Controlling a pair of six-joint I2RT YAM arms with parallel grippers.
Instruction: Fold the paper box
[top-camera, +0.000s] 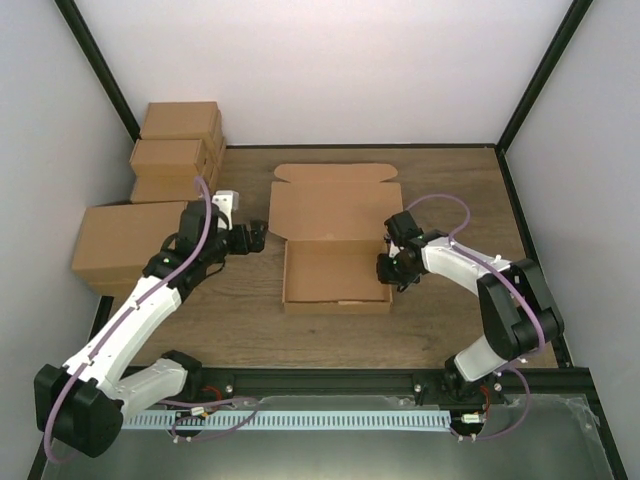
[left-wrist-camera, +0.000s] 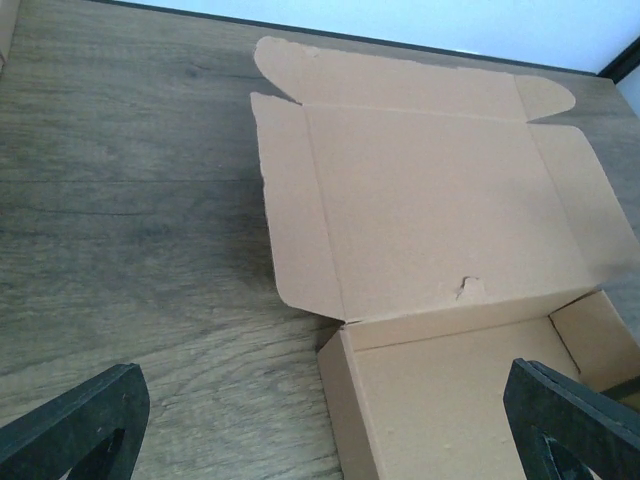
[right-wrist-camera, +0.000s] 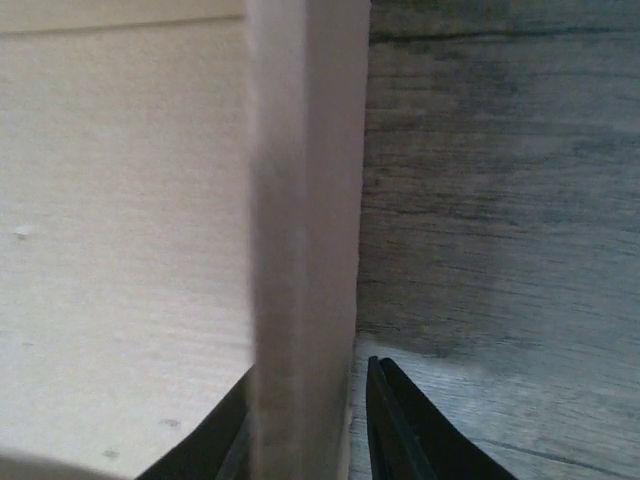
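Paper box (top-camera: 335, 272) mid-table, between the two grippers, part-folded: tray formed at near end, lid laid open at far end.

Near edge: black frame rail with white slotted cable duct (top-camera: 330, 415), both arm bases bolted along it. Wood-grain table (top-camera: 250, 330) beyond.

Tray: four walls upright, floor bare. Left wrist view (left-wrist-camera: 450, 400) catches its far-left corner, left and far walls standing.

Right gripper (top-camera: 393, 270) at the tray's right wall, about mid-length. Right wrist view (right-wrist-camera: 305, 440): wall edge-on and blurred, running up the middle, tray floor to the left, table to the right. One finger each side of the wall, opening, not pinching the cardboard.

Left gripper (top-camera: 256, 238) just left of the box, level with the tray-to-lid crease, touching nothing. Left wrist view (left-wrist-camera: 322, 400): fingers (left-wrist-camera: 70, 430) spread wide, over bare table and the tray corner, gripping nothing.

Lid: wide panel far of the tray, narrow flap on each side, tuck flap with rounded corners at the far end. Small nick in the panel close to the hinge crease.

Left side: large brown carton (top-camera: 125, 245) beside the left arm. Farther back, three smaller cartons (top-camera: 180, 122) stacked by the left wall toward the far corner.
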